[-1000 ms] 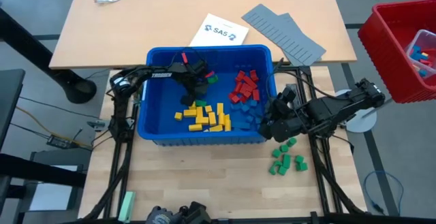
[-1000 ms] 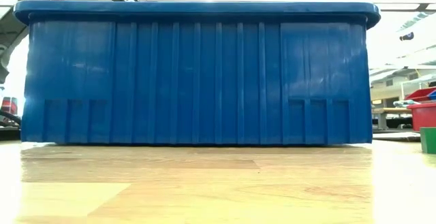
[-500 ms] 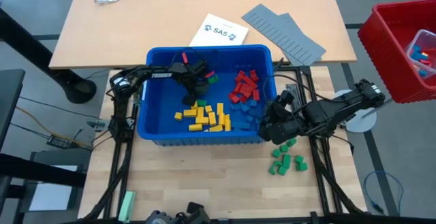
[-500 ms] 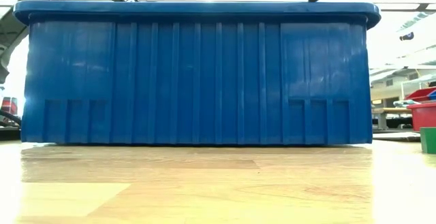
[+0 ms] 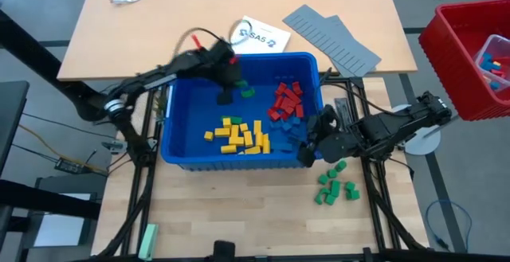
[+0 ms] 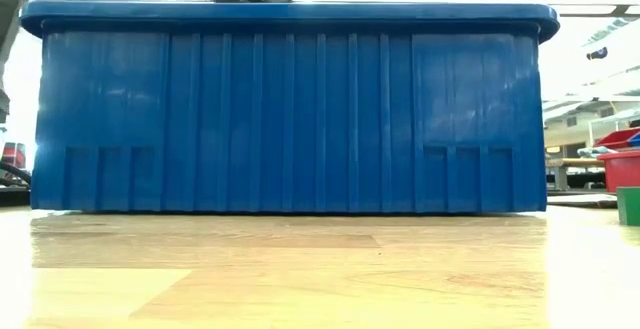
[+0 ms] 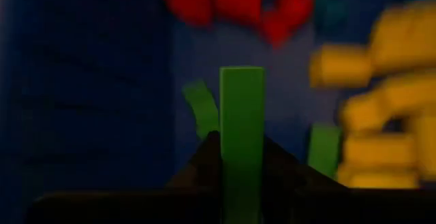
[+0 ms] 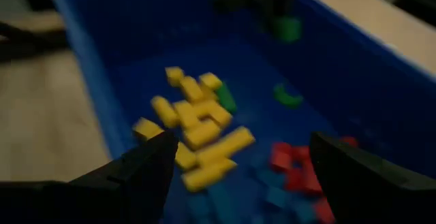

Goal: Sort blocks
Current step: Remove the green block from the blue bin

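Pale wood tabletop (image 5: 239, 206) carries a blue bin (image 5: 178, 111) with the blocks in colour groups: yellow ones (image 5: 239, 134) in the middle, red ones (image 5: 285, 101) toward the right wall, blue ones (image 5: 296, 134) beside them, and a sorted green cluster (image 5: 335, 184) outside on the wood. The left pincer (image 5: 226, 93) is clenched on a green block (image 7: 241, 129), lifted above the bin's far half; two loose green blocks (image 7: 201, 107) lie below it. The right pincer (image 5: 312, 141) hangs released over the bin's right rim. Judged risks: the upright block, pinched only by its lower end, could twist loose in transit and drop among the yellows, and the left arm's path toward the green cluster crosses the waiting right arm.
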Robot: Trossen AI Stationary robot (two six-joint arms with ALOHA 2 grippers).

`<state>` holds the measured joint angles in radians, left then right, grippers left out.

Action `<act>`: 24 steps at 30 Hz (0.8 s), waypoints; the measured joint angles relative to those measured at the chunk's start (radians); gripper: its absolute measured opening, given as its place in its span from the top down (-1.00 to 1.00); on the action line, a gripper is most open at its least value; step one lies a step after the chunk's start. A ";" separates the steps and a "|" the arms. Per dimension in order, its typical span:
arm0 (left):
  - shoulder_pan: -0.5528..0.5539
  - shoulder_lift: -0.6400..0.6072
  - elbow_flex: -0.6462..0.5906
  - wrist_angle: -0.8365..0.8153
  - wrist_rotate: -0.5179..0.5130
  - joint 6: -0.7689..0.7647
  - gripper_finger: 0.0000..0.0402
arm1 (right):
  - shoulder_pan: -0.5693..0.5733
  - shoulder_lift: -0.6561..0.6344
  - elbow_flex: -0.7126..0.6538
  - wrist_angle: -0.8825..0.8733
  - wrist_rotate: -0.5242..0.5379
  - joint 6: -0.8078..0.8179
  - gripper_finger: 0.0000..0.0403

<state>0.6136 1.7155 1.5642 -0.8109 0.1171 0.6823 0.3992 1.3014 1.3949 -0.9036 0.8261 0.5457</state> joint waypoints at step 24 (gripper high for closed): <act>-0.333 -0.265 0.050 0.346 0.445 -0.433 0.67 | -0.227 0.072 -0.004 0.886 -0.333 -0.556 -0.42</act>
<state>0.2807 1.4506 1.6138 -0.4653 0.5626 0.2490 0.1718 1.3731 1.3911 -0.0177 0.4935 -0.0101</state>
